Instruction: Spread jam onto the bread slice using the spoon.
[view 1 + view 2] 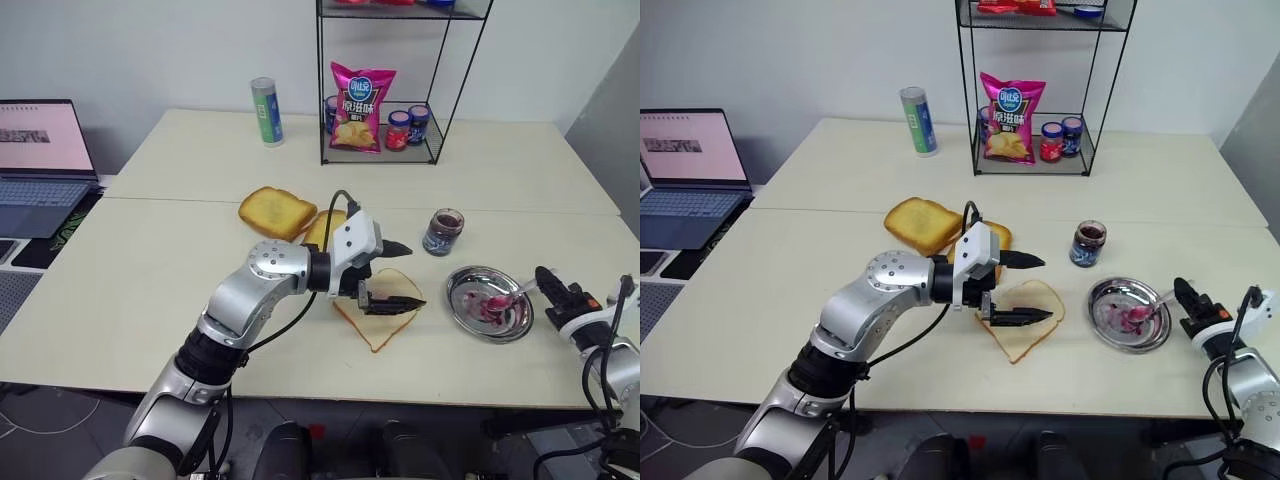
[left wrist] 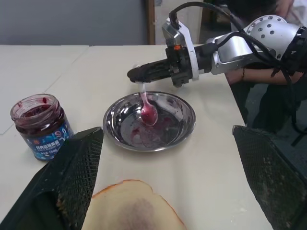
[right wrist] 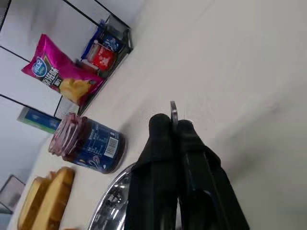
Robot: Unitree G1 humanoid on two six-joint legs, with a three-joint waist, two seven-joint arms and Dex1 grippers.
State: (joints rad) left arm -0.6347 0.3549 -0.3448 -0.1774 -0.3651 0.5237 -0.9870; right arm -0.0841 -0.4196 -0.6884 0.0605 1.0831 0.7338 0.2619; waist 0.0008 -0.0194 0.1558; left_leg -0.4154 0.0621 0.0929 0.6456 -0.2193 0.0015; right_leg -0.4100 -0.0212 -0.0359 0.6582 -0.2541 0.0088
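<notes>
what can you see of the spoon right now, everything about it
The spoon is small, slim and silver, metal by its shine. Its bowl is coated in reddish-purple jam and rests low in the round steel dish, which is smeared with the same jam. The handle slants up out of the dish, and its end is pinched in the shut right gripper.

Silver arms [image 1: 245, 295], black fingers [image 1: 390, 302] (cabled)

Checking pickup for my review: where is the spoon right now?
In the left wrist view, the spoon has its bowl in the steel dish at table right, handle clamped in the right gripper, beside the jam jar.
</notes>
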